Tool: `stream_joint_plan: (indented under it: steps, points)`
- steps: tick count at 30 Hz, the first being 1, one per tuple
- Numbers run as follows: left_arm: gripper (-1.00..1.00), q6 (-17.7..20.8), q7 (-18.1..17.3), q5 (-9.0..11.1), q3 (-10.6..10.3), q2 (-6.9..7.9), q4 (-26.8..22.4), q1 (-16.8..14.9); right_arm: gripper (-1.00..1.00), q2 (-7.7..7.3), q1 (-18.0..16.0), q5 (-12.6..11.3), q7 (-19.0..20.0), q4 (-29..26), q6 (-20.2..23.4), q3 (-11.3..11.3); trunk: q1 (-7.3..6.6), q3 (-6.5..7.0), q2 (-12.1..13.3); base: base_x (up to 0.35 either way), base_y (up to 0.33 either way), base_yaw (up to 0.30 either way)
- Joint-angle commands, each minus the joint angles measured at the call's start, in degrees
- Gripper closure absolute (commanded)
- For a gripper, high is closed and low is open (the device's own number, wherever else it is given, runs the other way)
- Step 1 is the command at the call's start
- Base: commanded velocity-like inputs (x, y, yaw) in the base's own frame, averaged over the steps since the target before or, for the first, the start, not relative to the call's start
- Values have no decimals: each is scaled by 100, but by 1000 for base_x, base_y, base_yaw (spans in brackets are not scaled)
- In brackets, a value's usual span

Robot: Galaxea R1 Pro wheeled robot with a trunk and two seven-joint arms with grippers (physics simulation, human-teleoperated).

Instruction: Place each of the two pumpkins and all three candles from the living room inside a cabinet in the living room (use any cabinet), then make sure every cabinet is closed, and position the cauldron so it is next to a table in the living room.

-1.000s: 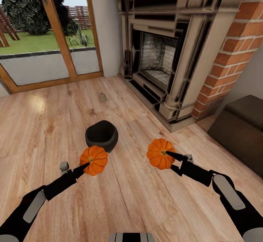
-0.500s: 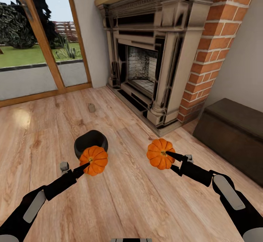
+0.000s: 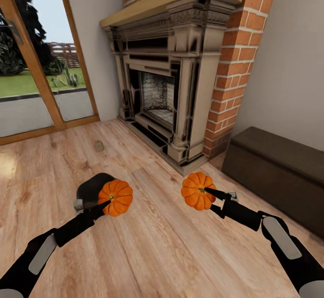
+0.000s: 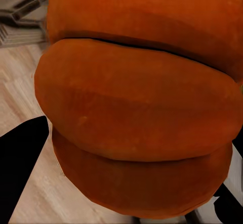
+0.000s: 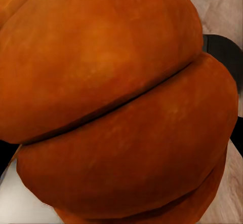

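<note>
No lettering, label, brand mark, number or sign can be read anywhere in the room, whether on the brick-and-stone fireplace [image 3: 175, 77], the dark-brown cabinet [image 3: 279, 172], the glass door [image 3: 31, 64] or the two orange pumpkins [image 3: 116, 197].

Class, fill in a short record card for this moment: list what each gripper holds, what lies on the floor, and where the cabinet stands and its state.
left gripper: shut on left pumpkin
right gripper: shut on right pumpkin
floor items: dark cauldron partly behind the left pumpkin; one small candle farther off, toward the glass door
cabinet: low, dark brown, by the wall right of the fireplace; looks closed
</note>
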Motion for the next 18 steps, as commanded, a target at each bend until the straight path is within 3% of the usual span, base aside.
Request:
stream_joint_plan:
  steps: [1,18]
  points:
    - [100,46,-3,28,-1,-1,-1,0,100,-5,-6,-65,38,7,21,7,-4,25,0,0,0,-222]
    - [100,46,-9,28,-3,1,-7,0,100,-7,-6,-65,29,5,-67,7,-47,513,22,0,0,-221]
